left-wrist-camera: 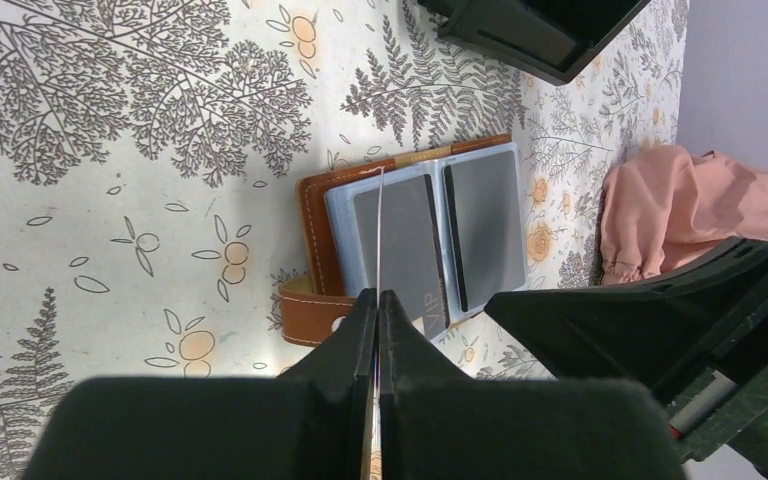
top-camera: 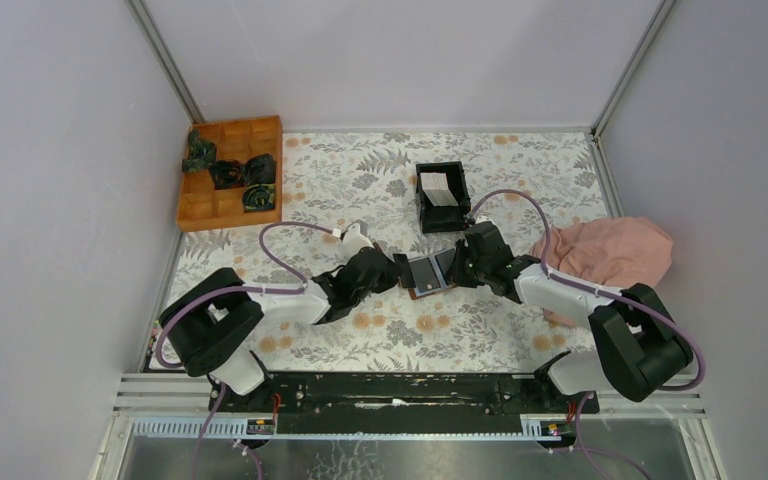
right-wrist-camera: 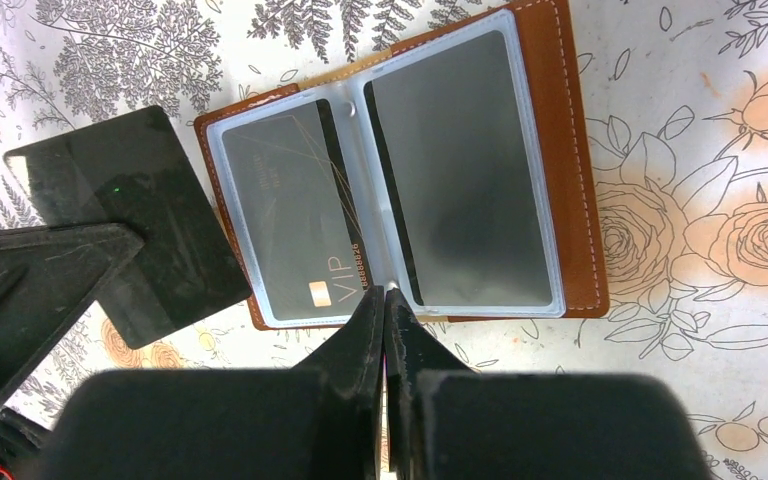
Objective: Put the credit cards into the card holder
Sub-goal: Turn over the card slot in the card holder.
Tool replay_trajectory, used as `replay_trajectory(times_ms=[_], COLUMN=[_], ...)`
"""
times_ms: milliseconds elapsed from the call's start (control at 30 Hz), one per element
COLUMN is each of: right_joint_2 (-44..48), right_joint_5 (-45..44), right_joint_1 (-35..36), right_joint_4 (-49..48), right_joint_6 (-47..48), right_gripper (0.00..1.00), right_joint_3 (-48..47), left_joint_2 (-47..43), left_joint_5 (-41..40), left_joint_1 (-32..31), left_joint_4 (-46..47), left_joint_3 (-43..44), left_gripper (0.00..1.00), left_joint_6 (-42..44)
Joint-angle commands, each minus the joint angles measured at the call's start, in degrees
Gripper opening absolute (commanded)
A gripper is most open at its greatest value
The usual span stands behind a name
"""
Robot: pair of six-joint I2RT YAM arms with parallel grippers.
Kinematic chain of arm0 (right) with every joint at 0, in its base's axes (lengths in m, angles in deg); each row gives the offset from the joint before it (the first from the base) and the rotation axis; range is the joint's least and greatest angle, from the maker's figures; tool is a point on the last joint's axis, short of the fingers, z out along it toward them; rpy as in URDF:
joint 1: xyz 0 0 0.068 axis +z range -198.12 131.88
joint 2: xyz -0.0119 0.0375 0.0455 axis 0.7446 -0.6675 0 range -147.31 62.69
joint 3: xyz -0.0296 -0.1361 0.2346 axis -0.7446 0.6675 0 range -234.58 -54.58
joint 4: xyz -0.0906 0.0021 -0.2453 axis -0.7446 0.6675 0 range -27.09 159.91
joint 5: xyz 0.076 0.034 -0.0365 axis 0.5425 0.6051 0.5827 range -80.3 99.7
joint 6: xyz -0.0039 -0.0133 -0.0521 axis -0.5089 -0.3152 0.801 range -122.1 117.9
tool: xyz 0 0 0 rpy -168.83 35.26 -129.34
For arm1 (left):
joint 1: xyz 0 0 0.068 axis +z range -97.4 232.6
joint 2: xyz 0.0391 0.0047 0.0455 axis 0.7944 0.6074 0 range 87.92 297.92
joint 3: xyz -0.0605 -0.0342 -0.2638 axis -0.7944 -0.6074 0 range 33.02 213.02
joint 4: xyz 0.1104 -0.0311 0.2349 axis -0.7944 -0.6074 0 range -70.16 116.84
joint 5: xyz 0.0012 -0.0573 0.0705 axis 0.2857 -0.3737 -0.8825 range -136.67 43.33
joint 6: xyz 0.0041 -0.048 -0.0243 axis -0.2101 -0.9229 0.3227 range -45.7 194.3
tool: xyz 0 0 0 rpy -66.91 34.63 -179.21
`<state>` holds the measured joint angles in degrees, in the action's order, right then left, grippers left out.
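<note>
The card holder (top-camera: 428,275) lies open at the table's middle, brown leather (right-wrist-camera: 572,150) round a clear sleeve with two dark pockets. The left pocket holds a dark card marked VIP (right-wrist-camera: 295,215). My left gripper (left-wrist-camera: 378,295) is shut on a thin card, seen edge-on as a white line (left-wrist-camera: 381,220) over that pocket. In the right wrist view this card (right-wrist-camera: 130,220) shows a dark face at the holder's left edge. My right gripper (right-wrist-camera: 385,290) is shut, its tips pinching the sleeve's middle fold at the near edge. More pale cards (top-camera: 440,187) stand in a black box.
The black box (top-camera: 443,223) stands just behind the holder, and also shows in the left wrist view (left-wrist-camera: 550,30). An orange wooden tray (top-camera: 222,205) with dark objects is at the back left. A pink cloth (top-camera: 610,250) lies at the right, next to the right arm.
</note>
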<state>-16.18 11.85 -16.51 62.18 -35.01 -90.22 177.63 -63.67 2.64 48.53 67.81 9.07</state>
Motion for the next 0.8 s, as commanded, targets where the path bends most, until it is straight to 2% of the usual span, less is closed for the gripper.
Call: replay_trajectory(times_ms=[0, 767], right_joint_2=[-0.7, -4.0], right_joint_5=[-0.6, -0.5], right_joint_1=[0.6, 0.7], right_joint_4=[-2.3, -3.0], right_joint_6=[0.2, 0.7], right_gripper=[0.00, 0.00], right_joint_3=[-2.4, -3.4], left_joint_2=[-0.3, 0.2], left_joint_5=[-3.1, -5.3], left_joint_1=[-0.8, -2.3], left_joint_4=[-2.6, -5.6], left_joint_3=[2.8, 3.1], left_gripper=[0.00, 0.00], left_joint_6=[0.8, 0.3])
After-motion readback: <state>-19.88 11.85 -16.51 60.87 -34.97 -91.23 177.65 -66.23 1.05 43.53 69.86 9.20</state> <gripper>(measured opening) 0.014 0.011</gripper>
